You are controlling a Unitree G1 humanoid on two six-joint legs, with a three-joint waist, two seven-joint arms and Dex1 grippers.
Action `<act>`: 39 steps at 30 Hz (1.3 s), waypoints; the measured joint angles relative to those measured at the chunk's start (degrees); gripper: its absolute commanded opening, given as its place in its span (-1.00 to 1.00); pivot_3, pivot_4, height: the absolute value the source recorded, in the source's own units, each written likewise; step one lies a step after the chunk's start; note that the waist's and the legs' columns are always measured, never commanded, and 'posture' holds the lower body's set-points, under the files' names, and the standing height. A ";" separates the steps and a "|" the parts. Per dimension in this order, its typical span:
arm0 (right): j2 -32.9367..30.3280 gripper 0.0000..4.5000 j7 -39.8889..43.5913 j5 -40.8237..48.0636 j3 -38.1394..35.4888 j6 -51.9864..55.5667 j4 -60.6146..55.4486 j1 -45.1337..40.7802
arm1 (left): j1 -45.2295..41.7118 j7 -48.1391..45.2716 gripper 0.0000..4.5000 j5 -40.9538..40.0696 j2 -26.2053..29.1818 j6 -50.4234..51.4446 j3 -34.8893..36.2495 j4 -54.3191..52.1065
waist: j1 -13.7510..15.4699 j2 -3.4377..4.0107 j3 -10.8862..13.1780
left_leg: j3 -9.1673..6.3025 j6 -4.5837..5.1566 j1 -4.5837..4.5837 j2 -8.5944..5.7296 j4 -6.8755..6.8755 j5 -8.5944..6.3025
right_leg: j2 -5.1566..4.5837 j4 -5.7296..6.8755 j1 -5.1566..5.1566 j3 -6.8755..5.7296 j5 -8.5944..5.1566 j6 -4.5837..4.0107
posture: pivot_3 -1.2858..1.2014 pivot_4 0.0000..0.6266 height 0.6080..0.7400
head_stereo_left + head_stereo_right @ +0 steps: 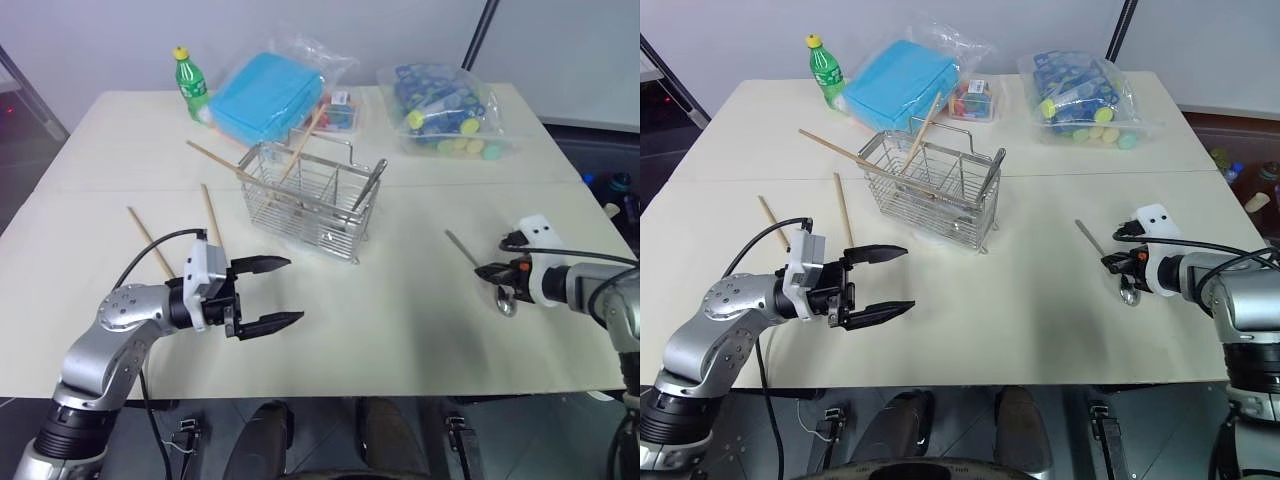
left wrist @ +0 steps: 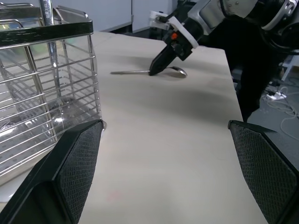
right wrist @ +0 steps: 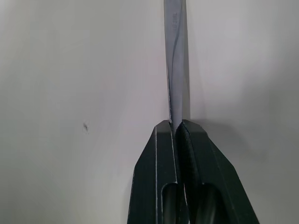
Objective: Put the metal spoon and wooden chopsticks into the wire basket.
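A metal spoon (image 1: 462, 248) lies on the table at the right, and my right gripper (image 1: 485, 271) is shut on its handle (image 3: 175, 56), near the bowl end. The wire basket (image 1: 262, 185) stands mid-table; one wooden chopstick (image 1: 300, 148) leans inside it, another (image 1: 220, 158) rests across its rim, and a second metal utensil (image 1: 370, 185) stands in it. Two more chopsticks (image 1: 150, 243) (image 1: 211, 217) lie flat on the table to the basket's left. My left gripper (image 1: 292, 290) hovers open and empty in front of the basket, pointing right.
At the back of the table stand a green bottle (image 1: 190, 83), a blue box in a clear bag (image 1: 265, 95) and a bag of colourful pieces (image 1: 445, 110). The table's front edge (image 1: 400, 392) runs just below both arms.
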 measured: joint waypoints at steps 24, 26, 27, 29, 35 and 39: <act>28.43 -0.98 -23.57 -0.67 -2.18 -23.20 -13.77 -25.29 | -3.50 11.07 1.00 -0.12 -2.77 1.74 7.04 2.63 | 0.11 0.24 0.14 | 0.14 -0.38 -0.94 0.06 -0.05 0.23 | 0.03 0.17 -1.17 0.07 0.44 0.01 | 0.03 -0.52 1.00; 32.57 -0.98 -24.33 1.27 -2.24 -25.28 -15.35 -25.32 | -2.48 12.30 1.00 -0.13 -2.84 2.45 7.36 1.65 | 0.10 0.25 0.14 | 0.13 -0.41 -0.94 0.08 -0.05 0.25 | 0.06 0.17 -1.18 0.08 0.50 -0.02 | 0.03 -0.52 1.00; 34.42 -0.98 -24.59 2.21 -2.19 -26.06 -15.96 -25.32 | -2.23 12.70 1.00 -0.13 -2.86 2.78 7.40 1.36 | 0.08 0.25 0.14 | 0.13 -0.42 -0.94 0.09 -0.06 0.26 | 0.09 0.17 -1.19 0.07 0.53 -0.04 | 0.03 -0.52 1.00; 37.18 -0.98 -24.82 3.91 -1.84 -27.36 -16.95 -25.30 | -1.90 13.84 1.00 -0.13 -2.98 2.98 7.61 0.53 | 0.10 0.25 0.14 | 0.12 -0.46 -0.94 0.13 -0.05 0.29 | 0.15 0.17 -1.19 0.07 0.59 -0.09 | 0.03 -0.52 1.00; 43.15 -0.98 -24.70 5.34 0.72 -32.34 -16.67 -22.43 | -0.84 19.11 1.00 -0.13 -4.82 4.19 9.17 -2.05 | -0.18 0.28 0.12 | 0.13 -0.48 -0.90 0.16 -0.08 0.31 | 0.19 0.19 -1.20 0.08 0.63 -0.12 | 0.03 -0.52 1.00; 45.56 -0.98 -22.60 5.17 3.27 -35.98 -12.34 -19.40 | 1.03 22.49 1.00 -0.09 -7.01 5.08 9.01 -5.08 | -0.37 0.28 0.12 | 0.13 -0.52 -0.90 0.17 -0.08 0.33 | 0.20 0.21 -1.22 0.08 0.65 -0.15 | 0.03 -0.52 1.00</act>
